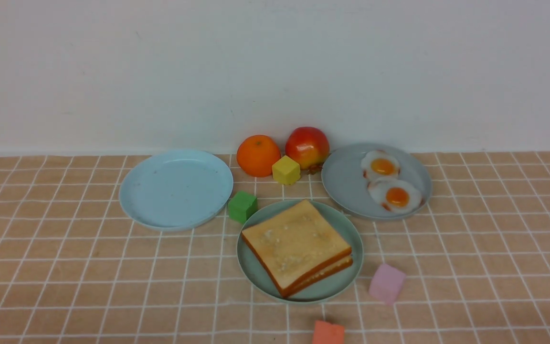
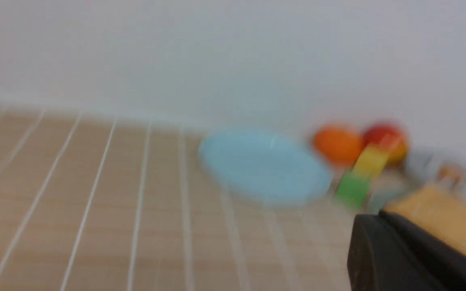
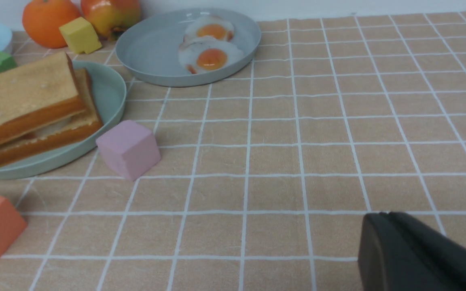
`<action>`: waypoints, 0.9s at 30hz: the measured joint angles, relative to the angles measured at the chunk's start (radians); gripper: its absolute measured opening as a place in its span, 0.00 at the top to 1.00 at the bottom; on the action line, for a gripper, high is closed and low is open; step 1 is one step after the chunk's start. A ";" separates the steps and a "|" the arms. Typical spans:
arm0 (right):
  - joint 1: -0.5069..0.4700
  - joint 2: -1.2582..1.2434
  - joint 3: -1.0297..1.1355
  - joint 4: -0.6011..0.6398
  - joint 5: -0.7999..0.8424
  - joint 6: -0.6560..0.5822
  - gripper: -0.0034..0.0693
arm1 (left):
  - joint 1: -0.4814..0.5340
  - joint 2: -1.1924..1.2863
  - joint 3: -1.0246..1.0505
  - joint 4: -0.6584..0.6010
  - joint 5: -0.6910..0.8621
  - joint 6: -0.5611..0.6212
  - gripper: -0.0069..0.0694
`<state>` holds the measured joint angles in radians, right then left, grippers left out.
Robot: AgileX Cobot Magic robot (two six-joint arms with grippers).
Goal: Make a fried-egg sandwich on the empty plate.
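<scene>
Two toast slices already sit stacked as a sandwich (image 1: pixel 298 247) on the mint plate (image 1: pixel 255 267) at lower centre, something pale just visible between them, so the arms should, I judge, back away low and slow without nudging it. Both grippers, left (image 2: pixel 411 254) and right (image 3: pixel 415 250), are closed on nothing. Two eggs (image 1: pixel 388 187) remain on the grey plate (image 1: pixel 346 184) at right; the blue plate (image 1: pixel 176 188) at left holds nothing.

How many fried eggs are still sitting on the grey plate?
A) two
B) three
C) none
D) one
A: two fried eggs lie side by side on the grey-blue plate, while the sandwich sits on the mint-green plate.
</scene>
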<state>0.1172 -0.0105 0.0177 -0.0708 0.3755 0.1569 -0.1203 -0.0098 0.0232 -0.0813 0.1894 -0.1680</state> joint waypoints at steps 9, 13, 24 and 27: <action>0.000 0.000 0.000 0.000 0.001 0.000 0.96 | 0.020 -0.001 0.008 -0.001 0.180 -0.018 0.93; 0.000 0.000 0.000 0.000 0.001 0.000 0.96 | 0.020 -0.001 0.008 -0.001 0.179 -0.018 0.93; 0.000 0.000 0.000 0.000 0.001 -0.001 0.95 | 0.020 -0.001 0.008 -0.003 0.180 -0.018 0.93; 0.000 0.000 0.000 0.000 0.001 -0.001 0.94 | 0.020 -0.001 0.008 -0.003 0.180 -0.018 0.93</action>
<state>0.1172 -0.0105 0.0177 -0.0708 0.3764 0.1558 -0.0998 -0.0106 0.0314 -0.0846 0.3690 -0.1864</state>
